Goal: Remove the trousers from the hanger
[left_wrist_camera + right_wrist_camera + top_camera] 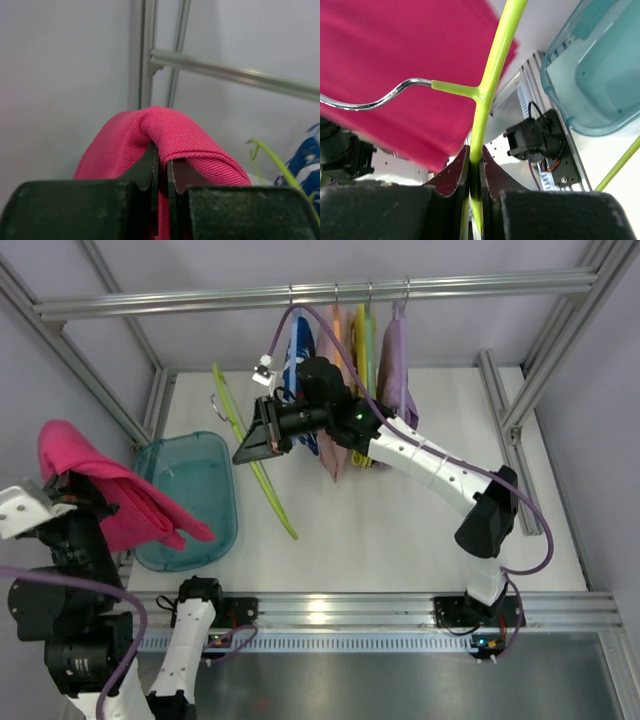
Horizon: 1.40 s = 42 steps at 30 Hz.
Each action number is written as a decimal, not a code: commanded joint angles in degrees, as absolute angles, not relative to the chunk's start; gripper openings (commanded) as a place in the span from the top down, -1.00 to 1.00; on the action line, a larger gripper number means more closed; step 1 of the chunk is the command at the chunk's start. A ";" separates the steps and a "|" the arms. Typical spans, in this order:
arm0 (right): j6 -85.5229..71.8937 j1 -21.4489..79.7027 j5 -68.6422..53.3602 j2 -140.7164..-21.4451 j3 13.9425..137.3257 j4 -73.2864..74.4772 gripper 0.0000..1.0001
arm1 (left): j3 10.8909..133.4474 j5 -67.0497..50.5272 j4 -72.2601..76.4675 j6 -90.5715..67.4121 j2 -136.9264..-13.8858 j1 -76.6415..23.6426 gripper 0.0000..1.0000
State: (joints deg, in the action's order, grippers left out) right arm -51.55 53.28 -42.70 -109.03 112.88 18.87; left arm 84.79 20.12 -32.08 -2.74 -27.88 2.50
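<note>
Trousers [110,495] are off the hanger [272,502], as far as I can judge. The pink fabric hangs at the far left, partly over the bin [190,485]. The green hanger is well apart from it, over the tabletop [400,530] in front of the rail [320,295].

The left end effector [160,167] is closed tight on a fold of the trousers. The cloth goes over the fingertips and falls on both sides, so the garment is carried like on a peg. This grip is raised and off to the side, I think to keep the fabric free of the hanger.

The right end effector [475,167] is closed on the hanger bar, just below the place where the metal hook [375,100] joins. Holding near the hook gives good control of the long thin plastic and keeps it steady and tilted. Whether the lower tip of the hanger touches the tabletop, I cannot tell.

The separation seems complete. What is left, in my judgement, is only to put the trousers down, probably in the bin, and to release the hanger.
</note>
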 commanded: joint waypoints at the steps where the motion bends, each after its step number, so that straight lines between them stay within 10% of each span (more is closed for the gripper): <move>1: -49.49 54.84 -45.52 -103.72 111.54 16.00 1.00 | 81.92 27.24 -30.84 5.52 -25.49 2.64 1.00; 22: -46.49 54.14 -48.34 -100.98 108.98 16.26 1.00 | 41.50 30.06 -21.28 6.68 -32.67 2.64 1.00; 28: -47.02 53.70 -48.96 -103.36 114.87 14.68 1.00 | 40.16 21.99 -17.58 2.29 -34.81 2.64 -0.32; 42: -42.55 53.70 -49.48 -95.64 114.35 15.38 1.00 | 53.51 12.14 -22.93 -11.76 -31.38 2.81 -0.79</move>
